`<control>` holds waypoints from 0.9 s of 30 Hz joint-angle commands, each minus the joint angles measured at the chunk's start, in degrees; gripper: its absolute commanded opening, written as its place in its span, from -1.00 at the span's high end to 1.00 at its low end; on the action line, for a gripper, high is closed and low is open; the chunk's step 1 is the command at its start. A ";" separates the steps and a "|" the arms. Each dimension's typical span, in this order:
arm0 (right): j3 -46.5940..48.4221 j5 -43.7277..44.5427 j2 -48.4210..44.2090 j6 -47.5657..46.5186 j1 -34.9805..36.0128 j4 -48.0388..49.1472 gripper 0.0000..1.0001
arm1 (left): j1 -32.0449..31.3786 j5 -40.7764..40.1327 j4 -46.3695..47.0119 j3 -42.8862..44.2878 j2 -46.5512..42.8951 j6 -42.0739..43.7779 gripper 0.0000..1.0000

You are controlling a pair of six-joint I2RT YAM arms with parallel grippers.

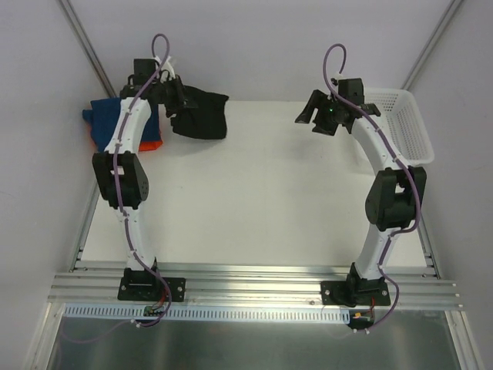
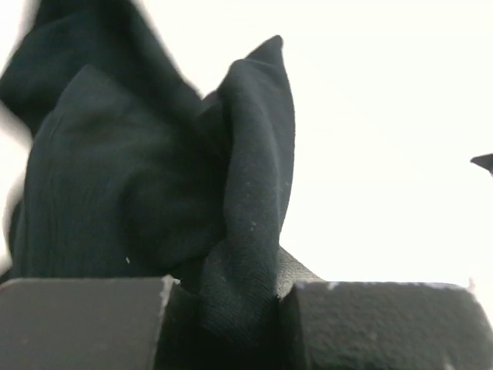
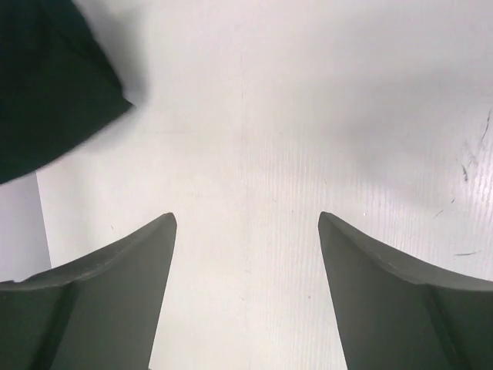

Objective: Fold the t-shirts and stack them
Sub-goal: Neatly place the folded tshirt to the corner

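Note:
The black t-shirt (image 1: 202, 114) hangs bunched at the far left of the table, held up by my left gripper (image 1: 176, 100), which is shut on a fold of it. In the left wrist view the black cloth (image 2: 154, 177) fills the left half, pinched between the two fingers at the bottom edge. The blue t-shirt (image 1: 102, 119) lies at the far left edge on top of the orange t-shirt (image 1: 150, 143), partly hidden by my left arm. My right gripper (image 1: 312, 116) is open and empty above the bare table at the far right; its view shows a corner of the black shirt (image 3: 46, 85).
A white plastic mesh basket (image 1: 412, 123) stands at the far right edge of the white table (image 1: 262, 200). Grey walls close in the far side and both sides. An aluminium rail runs along the near edge.

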 commanded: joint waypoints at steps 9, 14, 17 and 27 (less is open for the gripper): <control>-1.98 -0.95 -1.25 0.40 0.82 0.61 -0.57 | 9.81 -6.92 -8.21 -0.89 -12.86 12.66 1.00; -2.24 -1.30 -1.25 0.76 0.83 0.97 -0.57 | 16.32 -6.48 -8.74 1.39 -12.43 14.06 1.00; -3.29 -0.69 -1.60 0.67 0.82 1.14 -0.58 | 16.86 -5.25 -8.74 4.20 -10.24 15.64 1.00; -7.43 0.89 -5.56 -1.44 0.82 0.97 -0.58 | 17.21 -13.24 -6.63 15.72 1.02 21.10 1.00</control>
